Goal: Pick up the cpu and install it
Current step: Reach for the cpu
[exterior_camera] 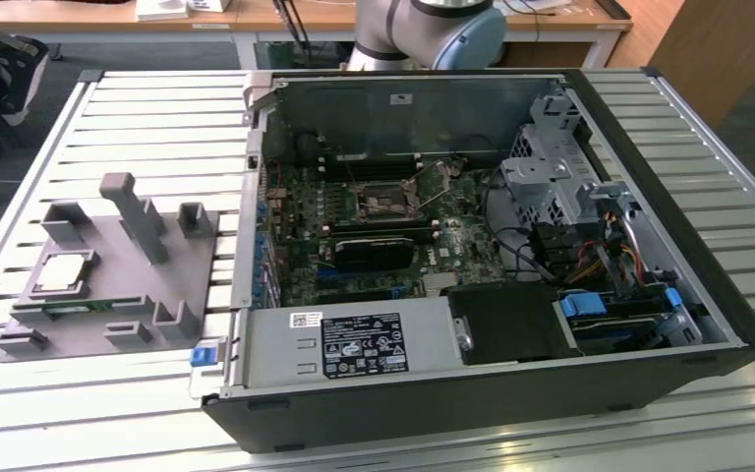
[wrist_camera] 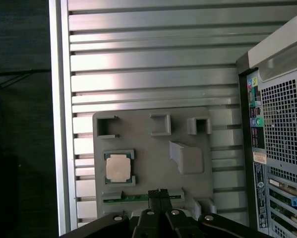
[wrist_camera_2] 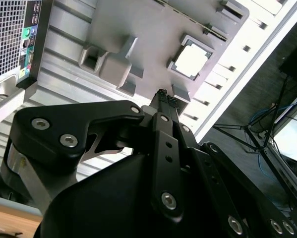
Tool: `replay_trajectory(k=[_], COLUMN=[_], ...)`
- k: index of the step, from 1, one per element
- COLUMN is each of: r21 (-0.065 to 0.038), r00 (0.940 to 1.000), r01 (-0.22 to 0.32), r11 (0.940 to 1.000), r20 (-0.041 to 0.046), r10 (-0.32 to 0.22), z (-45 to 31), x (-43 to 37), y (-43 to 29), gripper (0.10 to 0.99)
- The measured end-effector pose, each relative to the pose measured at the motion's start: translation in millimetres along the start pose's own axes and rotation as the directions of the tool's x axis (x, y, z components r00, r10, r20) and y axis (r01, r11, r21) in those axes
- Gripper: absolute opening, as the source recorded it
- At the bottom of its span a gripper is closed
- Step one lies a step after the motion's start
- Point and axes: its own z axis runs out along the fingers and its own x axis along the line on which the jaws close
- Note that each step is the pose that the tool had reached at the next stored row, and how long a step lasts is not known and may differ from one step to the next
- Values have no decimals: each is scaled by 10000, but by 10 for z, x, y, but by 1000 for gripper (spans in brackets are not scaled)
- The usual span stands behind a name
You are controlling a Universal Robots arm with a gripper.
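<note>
In both wrist views the gripper (wrist_camera: pixel 159 192) (wrist_camera_2: pixel 163 95) hangs clenched over the grey holder (wrist_camera: pixel 153 148), fingertips pressed together with nothing between them. A green memory stick (wrist_camera: pixel 133 199) lies in a slot along the holder's edge, just below the fingertips. The cpu (wrist_camera: pixel 117 167) (wrist_camera_2: pixel 191 62) lies flat in a square recess of the holder, apart from the gripper. The holder rests on the slatted metal desk (exterior_camera: pixel 154 118), at the exterior view's left of the open computer case (exterior_camera: pixel 483 403); the dark motherboard socket (exterior_camera: pixel 384 205) sits inside the case, well apart from the cpu (exterior_camera: pixel 63 272).
</note>
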Motion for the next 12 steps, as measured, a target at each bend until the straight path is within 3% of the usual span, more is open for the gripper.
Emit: replay_trajectory(k=[12], r21=[1], r00=[10000], r01=[0], r11=[10000], r20=[-1], r10=[0], z=[2], x=[325], y=[-25], gripper=[110])
